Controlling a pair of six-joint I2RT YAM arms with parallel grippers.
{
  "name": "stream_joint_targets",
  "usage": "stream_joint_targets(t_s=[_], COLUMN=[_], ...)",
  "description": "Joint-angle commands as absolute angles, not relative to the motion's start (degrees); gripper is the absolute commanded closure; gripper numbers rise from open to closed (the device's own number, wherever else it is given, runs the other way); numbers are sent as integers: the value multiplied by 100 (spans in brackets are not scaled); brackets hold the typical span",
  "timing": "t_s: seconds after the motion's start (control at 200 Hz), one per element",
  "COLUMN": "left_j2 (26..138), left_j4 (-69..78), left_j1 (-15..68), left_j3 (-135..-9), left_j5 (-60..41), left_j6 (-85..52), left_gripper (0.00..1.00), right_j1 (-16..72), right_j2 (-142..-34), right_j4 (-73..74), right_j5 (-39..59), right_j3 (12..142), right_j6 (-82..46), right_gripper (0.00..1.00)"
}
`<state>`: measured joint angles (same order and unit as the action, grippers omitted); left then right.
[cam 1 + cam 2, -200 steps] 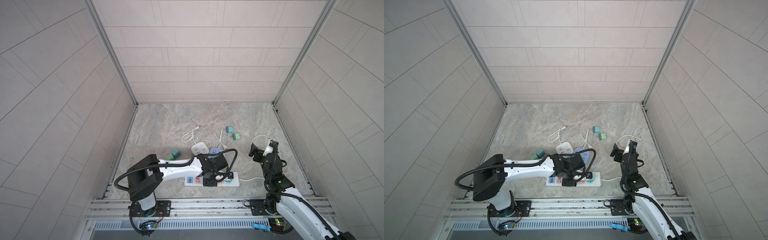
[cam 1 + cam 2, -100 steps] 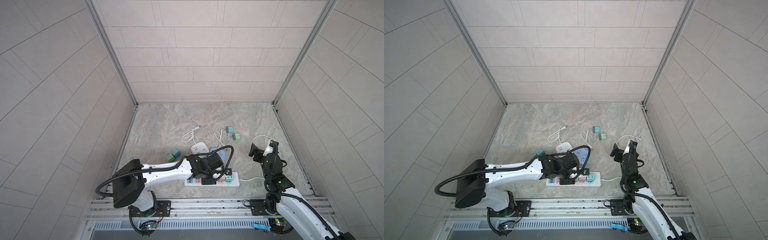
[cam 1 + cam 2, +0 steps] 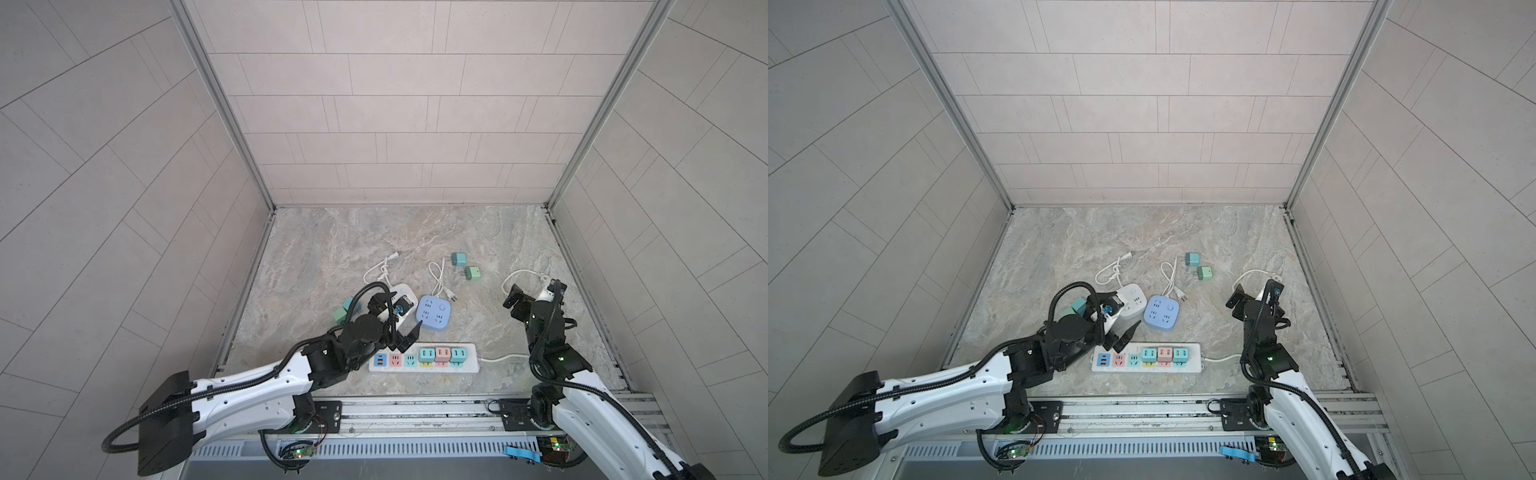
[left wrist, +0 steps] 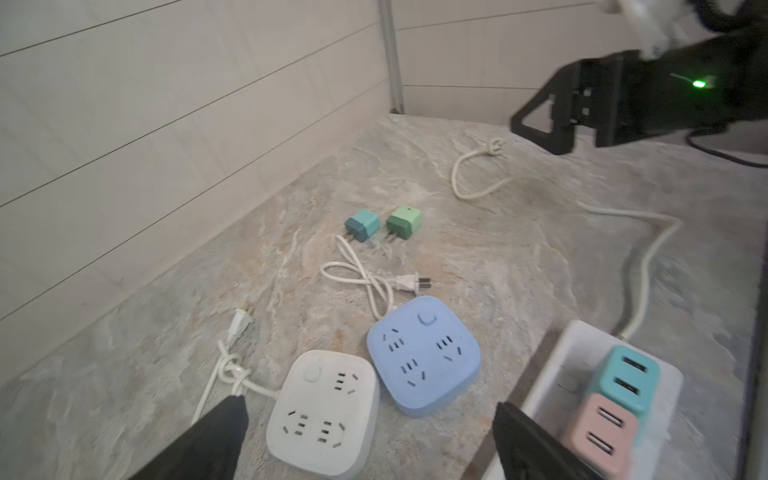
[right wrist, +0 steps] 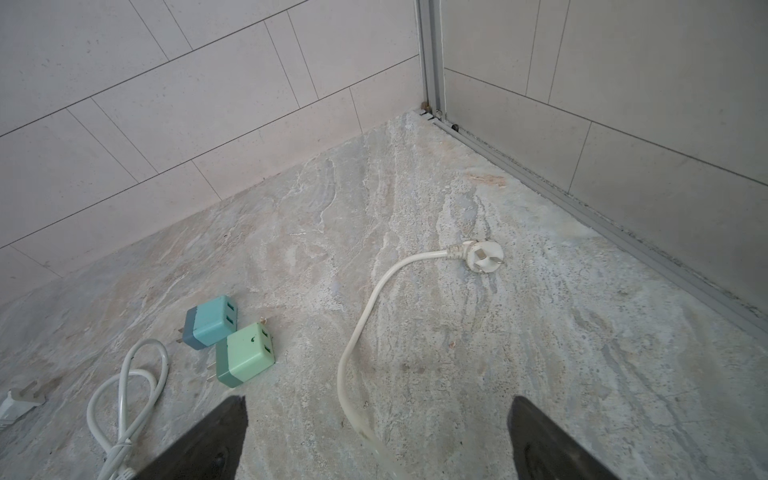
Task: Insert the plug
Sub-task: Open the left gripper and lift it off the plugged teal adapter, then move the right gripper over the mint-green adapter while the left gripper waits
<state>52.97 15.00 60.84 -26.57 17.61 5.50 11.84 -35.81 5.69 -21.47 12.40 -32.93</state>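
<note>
In both top views the left arm [image 3: 249,382] covers part of the white socket block [image 3: 404,288] and most of the green adapters [image 3: 340,313] beside it. In the left wrist view the power strip [image 4: 561,365] runs off the edge, its pink adapter [image 4: 598,432] blurred.

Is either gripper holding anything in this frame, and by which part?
Nothing is held. The left gripper is open with empty jaws beside the power strip; the right gripper is open above the white cord.
</note>
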Motion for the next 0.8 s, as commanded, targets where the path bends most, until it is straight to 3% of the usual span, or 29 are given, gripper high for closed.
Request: stream_joint_targets(t_s=[0.0, 0.11, 0.275, 0.485, 0.796], left_j2=[5253, 5428, 5625, 5663, 5391], left_j4=[2238, 2796, 3108, 2993, 2817], left_j1=[5832, 5694, 5544, 5250, 5212], left_j3=[-2396, -2054, -2024, -1970, -1969], left_j5=[2796, 2904, 2833, 2844, 2801], left_j6=[-127, -414, -430, -841, -840], left_gripper=[0, 0, 0, 0, 0], right_j1=[1162, 1134, 1160, 1219, 1743], right_j2=[-3600, -3857, -5075, -6890, -8532], right_j4=[90, -268, -910, -1321, -1894], right_j5=[-2328, -1844, -752, -521, -1078], right_j3=[1420, 1801, 2755, 3752, 5236], right_j6=[-3504, -3736, -3834, -4024, -3851], right_gripper=[0, 0, 0, 17, 16])
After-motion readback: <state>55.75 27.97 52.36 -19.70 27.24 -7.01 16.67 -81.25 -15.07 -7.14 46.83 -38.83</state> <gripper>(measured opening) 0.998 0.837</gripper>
